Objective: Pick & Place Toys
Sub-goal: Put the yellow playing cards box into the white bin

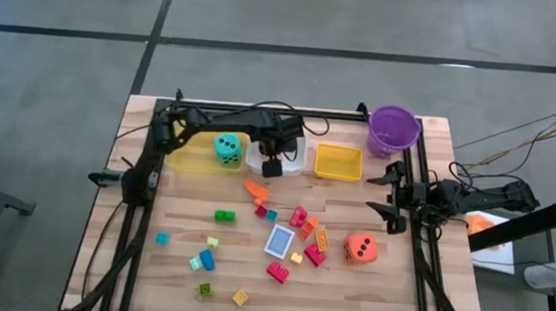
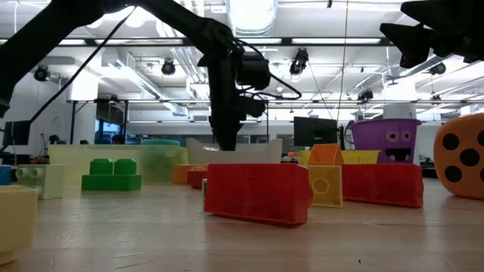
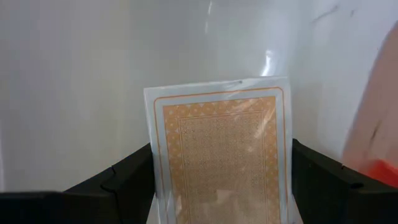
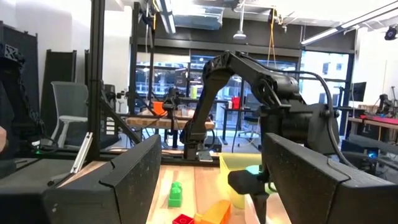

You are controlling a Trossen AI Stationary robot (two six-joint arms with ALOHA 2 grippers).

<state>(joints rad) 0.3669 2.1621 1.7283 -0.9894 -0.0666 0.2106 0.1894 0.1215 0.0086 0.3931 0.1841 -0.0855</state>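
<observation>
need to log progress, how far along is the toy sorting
Early stage. Looks done: the teal die sits in the yellow tray. In hand: the left gripper holds an orange card between its fingers over the white tray. Left: the orange die, the blue card and many blocks, like the green block, lie on the table. The right gripper waits, open, at the right edge.

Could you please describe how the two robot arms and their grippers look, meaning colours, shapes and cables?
Both arms are dark, nearly black, built of jointed tubular segments. The left gripper has two flat matte-black fingers with angular edges. The right gripper has the same broad, wedge-shaped black fingers. Thin black cables loop along the left arm and trail from the right arm.
</observation>
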